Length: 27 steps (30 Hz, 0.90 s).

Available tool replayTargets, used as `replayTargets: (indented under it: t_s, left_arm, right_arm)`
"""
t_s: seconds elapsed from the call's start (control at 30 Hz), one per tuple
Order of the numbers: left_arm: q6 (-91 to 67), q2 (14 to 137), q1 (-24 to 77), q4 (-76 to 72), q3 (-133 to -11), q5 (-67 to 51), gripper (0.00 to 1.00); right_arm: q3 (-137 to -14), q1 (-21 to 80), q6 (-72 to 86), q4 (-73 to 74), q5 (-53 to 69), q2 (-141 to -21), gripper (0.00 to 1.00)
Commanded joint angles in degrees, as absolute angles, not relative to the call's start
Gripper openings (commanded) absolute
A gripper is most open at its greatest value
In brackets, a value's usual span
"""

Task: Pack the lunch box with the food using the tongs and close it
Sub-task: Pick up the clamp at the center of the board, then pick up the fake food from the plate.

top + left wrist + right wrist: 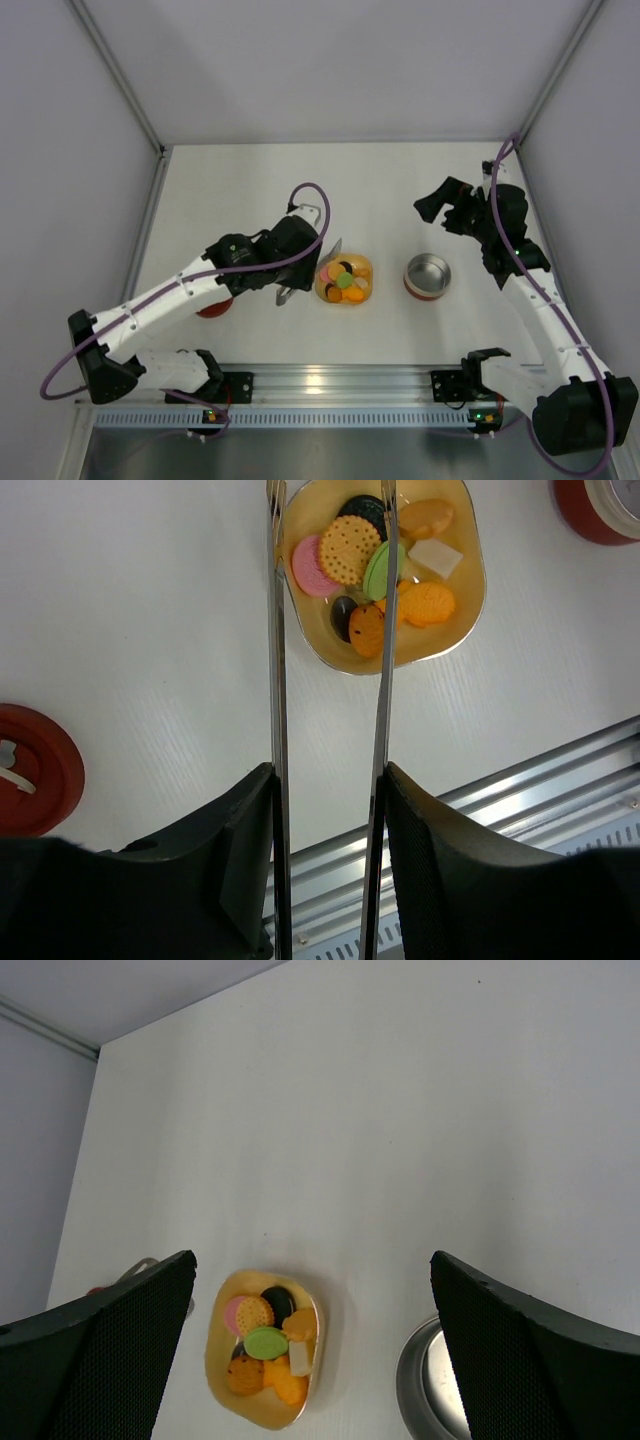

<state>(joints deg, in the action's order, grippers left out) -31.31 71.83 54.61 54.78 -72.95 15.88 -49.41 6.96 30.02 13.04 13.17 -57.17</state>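
My left gripper [300, 255] [330, 780] is shut on the tongs [277, 630] [334, 248], one silver arm against each finger. The tong tips stand apart at the yellow dish [465, 540] [319, 285], one above the food [350, 550] [345, 280] and one just outside the dish's rim. The food is a heap of small pink, orange, green, yellow and dark pieces. The lunch box [428, 275] [580, 510] [411, 1386] stands open right of the dish. Its red lid [40, 770] [213, 307] lies on the table, partly under my left arm. My right gripper [448, 212] [312, 1260] hangs open and empty, high behind the lunch box.
The yellow dish [256, 1411] shows below the right wrist camera. A metal rail [330, 385] runs along the near table edge between the arm bases. Grey walls close in the table on the left, right and back.
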Motion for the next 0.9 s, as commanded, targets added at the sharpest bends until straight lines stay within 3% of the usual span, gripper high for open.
replayTargets:
  t_s: [0.0,0.87]
  left_arm:
    - [-30.9,70.3,56.2,56.2,-74.1,14.2,0.5]
    - [-30.9,74.4,60.9,51.4,-68.1,11.3,0.5]
  right_arm:
    - [-51.2,6.9,29.3,13.7,12.9,-56.7,1.0]
    - [-49.3,6.9,29.7,12.8,13.0,-56.5,1.0]
